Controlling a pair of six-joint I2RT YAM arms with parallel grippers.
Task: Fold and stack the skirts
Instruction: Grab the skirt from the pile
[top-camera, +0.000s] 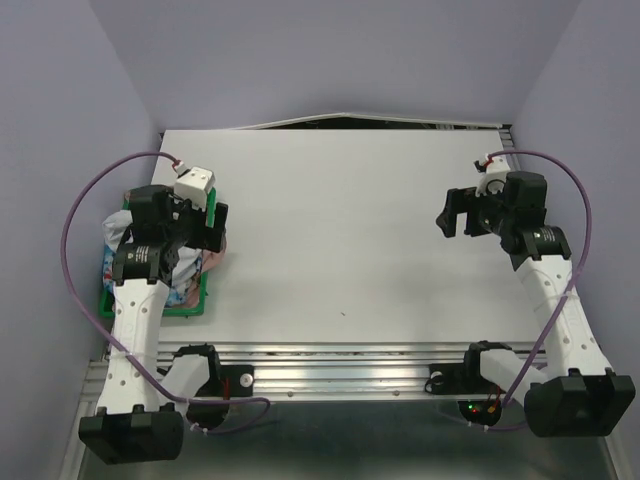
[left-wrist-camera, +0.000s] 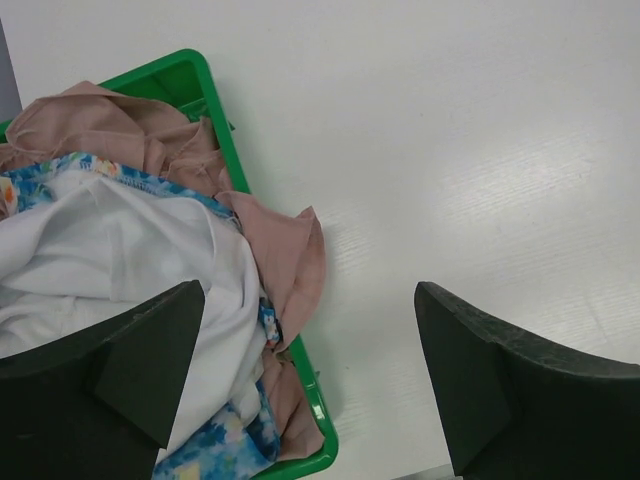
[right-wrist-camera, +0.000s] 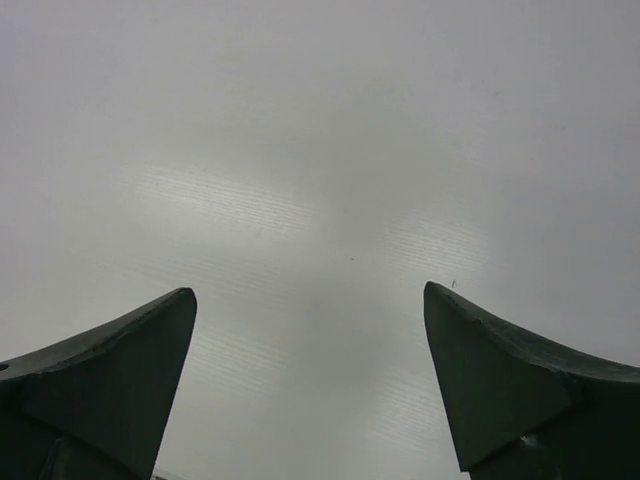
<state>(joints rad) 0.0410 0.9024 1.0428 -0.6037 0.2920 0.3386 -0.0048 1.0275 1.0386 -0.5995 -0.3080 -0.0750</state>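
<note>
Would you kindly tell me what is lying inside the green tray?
The white skirt lies on top of the blue floral skirt and dusty-pink skirt, which spills over the green tray's rim. Its floor is hidden.

Top camera looks down on the table (top-camera: 350, 230); wrist cameras view it closely.

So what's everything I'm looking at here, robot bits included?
white skirt: one, white, on top in the tray
blue floral skirt: one, blue flowered, under the white one
pink skirt: one, dusty pink, spilling over the tray rim
tray: one, green, table's left edge
table: one, white, filling the view
cables: two, purple, looping off the arms
left gripper: one, black, open above the tray's edge
right gripper: one, black, open over bare table
</note>
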